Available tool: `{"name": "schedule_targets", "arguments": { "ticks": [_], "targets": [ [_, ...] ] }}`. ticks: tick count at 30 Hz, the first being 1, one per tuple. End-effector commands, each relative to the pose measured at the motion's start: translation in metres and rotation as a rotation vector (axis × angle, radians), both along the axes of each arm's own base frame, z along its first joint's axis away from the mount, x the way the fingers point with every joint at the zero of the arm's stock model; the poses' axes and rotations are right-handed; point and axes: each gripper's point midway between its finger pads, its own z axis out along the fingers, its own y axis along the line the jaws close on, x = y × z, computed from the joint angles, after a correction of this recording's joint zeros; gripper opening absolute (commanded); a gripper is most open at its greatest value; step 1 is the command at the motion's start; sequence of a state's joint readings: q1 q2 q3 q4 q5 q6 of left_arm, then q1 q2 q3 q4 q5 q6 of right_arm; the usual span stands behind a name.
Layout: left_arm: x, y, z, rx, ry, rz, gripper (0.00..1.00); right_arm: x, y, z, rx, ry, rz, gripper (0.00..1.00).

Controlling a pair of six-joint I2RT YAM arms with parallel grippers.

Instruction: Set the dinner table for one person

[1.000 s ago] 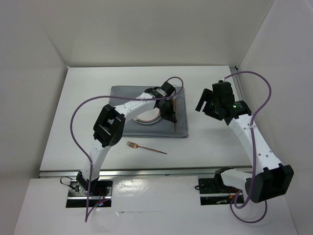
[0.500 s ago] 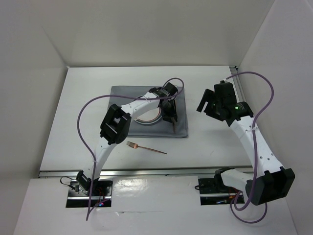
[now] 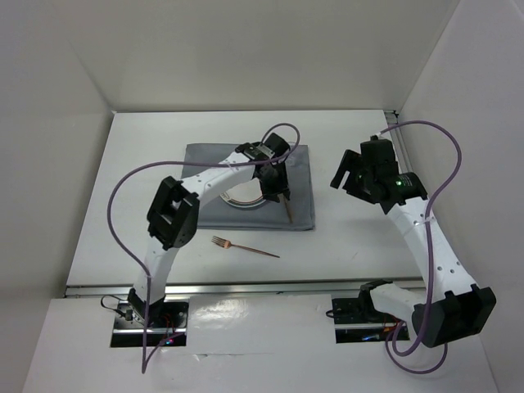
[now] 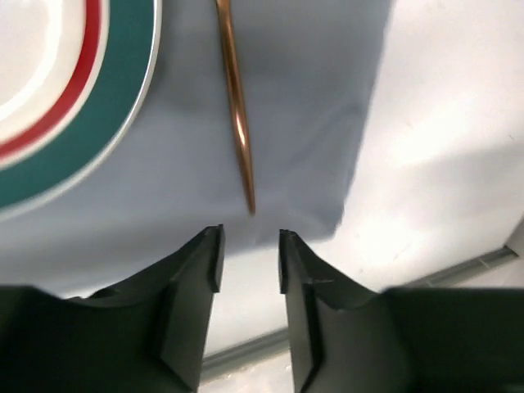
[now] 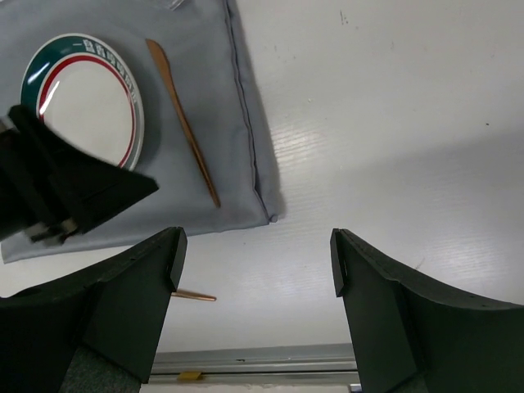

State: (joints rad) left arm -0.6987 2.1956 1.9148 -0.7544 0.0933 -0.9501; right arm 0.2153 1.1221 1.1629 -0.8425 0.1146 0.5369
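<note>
Presently the left gripper (image 4: 248,246) is hanging part-open, empty, knife (image 4: 237,123) and plate (image 4: 74,98) lying just ahead on the mat (image 4: 311,123). Fork (image 3: 244,246) apparently awaiting placement; right gripper (image 5: 255,254) is gaping, empty.

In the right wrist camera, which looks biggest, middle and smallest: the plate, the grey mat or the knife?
Biggest to smallest:
1. grey mat
2. plate
3. knife, which is long but far thinner than the plate
</note>
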Motion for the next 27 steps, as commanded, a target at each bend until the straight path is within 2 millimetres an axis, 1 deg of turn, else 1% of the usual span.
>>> {"name": "schedule_targets", "arguments": {
  "ticks": [1, 2, 3, 4, 5, 6, 7, 8, 9, 10, 11, 12, 13, 14, 15, 16, 17, 18, 19, 20, 21, 23, 25, 26, 27],
  "targets": [
    [-0.013, 0.005, 0.044, -0.045, -0.106, 0.017, 0.48, -0.005, 0.000, 0.013, 0.013, -0.033, 0.012, 0.83],
    [-0.013, 0.005, 0.045, -0.052, -0.114, 0.018, 0.45, -0.005, 0.001, 0.013, 0.020, -0.032, 0.019, 0.83],
    [-0.013, 0.008, 0.036, -0.023, -0.107, 0.013, 0.35, -0.006, 0.003, 0.013, 0.026, -0.031, 0.025, 0.83],
    [-0.003, 0.006, 0.049, -0.018, -0.139, 0.028, 0.28, -0.006, 0.005, 0.013, 0.032, -0.029, 0.032, 0.83],
    [-0.009, 0.016, 0.043, 0.041, -0.100, 0.034, 0.22, -0.007, 0.004, 0.016, 0.034, -0.038, 0.032, 0.83],
    [-0.011, 0.017, 0.041, 0.073, -0.099, 0.035, 0.19, -0.006, 0.005, 0.020, 0.036, -0.047, 0.032, 0.83],
    [-0.009, 0.021, 0.043, 0.093, -0.109, 0.046, 0.18, -0.006, 0.005, 0.020, 0.036, -0.047, 0.032, 0.83],
    [-0.011, 0.022, 0.038, 0.115, -0.110, 0.064, 0.18, -0.007, 0.004, 0.022, 0.031, -0.057, 0.039, 0.83],
    [-0.016, 0.027, 0.039, 0.119, -0.095, 0.078, 0.18, -0.007, 0.004, 0.022, 0.031, -0.057, 0.039, 0.83],
    [-0.019, 0.031, 0.038, 0.117, -0.078, 0.132, 0.14, -0.007, 0.004, 0.022, 0.031, -0.057, 0.039, 0.83],
    [-0.026, 0.046, 0.024, 0.166, -0.057, 0.190, 0.13, -0.007, 0.004, 0.022, 0.031, -0.057, 0.039, 0.83],
    [-0.037, 0.055, 0.034, 0.169, -0.057, 0.240, 0.14, -0.009, 0.004, 0.021, 0.029, -0.048, 0.039, 0.83],
    [-0.051, 0.067, 0.033, 0.198, -0.037, 0.288, 0.16, -0.009, 0.004, 0.021, 0.029, -0.048, 0.039, 0.83],
    [-0.056, 0.076, 0.033, 0.191, -0.022, 0.383, 0.19, -0.009, 0.004, 0.021, 0.029, -0.048, 0.039, 0.83],
    [-0.074, 0.095, 0.027, 0.213, -0.002, 0.422, 0.25, -0.008, 0.006, 0.019, 0.033, -0.049, 0.055, 0.83],
    [-0.082, 0.103, 0.025, 0.214, 0.013, 0.451, 0.30, -0.008, 0.006, 0.019, 0.033, -0.050, 0.055, 0.83],
    [-0.100, 0.112, 0.011, 0.226, 0.075, 0.487, 0.47, -0.007, 0.008, 0.017, 0.040, -0.053, 0.062, 0.83],
    [-0.108, 0.115, 0.008, 0.222, 0.097, 0.503, 0.54, -0.008, 0.008, 0.013, 0.038, -0.042, 0.062, 0.83],
    [-0.114, 0.118, 0.011, 0.207, 0.109, 0.517, 0.60, -0.006, 0.011, 0.011, 0.049, -0.038, 0.073, 0.83],
    [-0.116, 0.120, 0.004, 0.209, 0.122, 0.544, 0.70, -0.006, 0.011, 0.011, 0.049, -0.038, 0.074, 0.83],
    [-0.127, 0.122, -0.002, 0.212, 0.163, 0.542, 0.72, -0.004, 0.016, 0.011, 0.066, -0.035, 0.091, 0.83],
    [-0.131, 0.122, -0.012, 0.225, 0.201, 0.562, 0.74, -0.003, 0.018, 0.012, 0.075, -0.043, 0.099, 0.83],
    [-0.134, 0.116, -0.021, 0.221, 0.248, 0.583, 0.70, -0.003, 0.020, 0.012, 0.082, -0.041, 0.107, 0.83],
    [-0.134, 0.112, -0.028, 0.229, 0.276, 0.593, 0.65, -0.003, 0.020, 0.012, 0.082, -0.041, 0.107, 0.83],
    [-0.131, 0.108, -0.030, 0.225, 0.274, 0.593, 0.63, -0.002, 0.020, 0.017, 0.084, -0.052, 0.107, 0.83]
  ]
}}
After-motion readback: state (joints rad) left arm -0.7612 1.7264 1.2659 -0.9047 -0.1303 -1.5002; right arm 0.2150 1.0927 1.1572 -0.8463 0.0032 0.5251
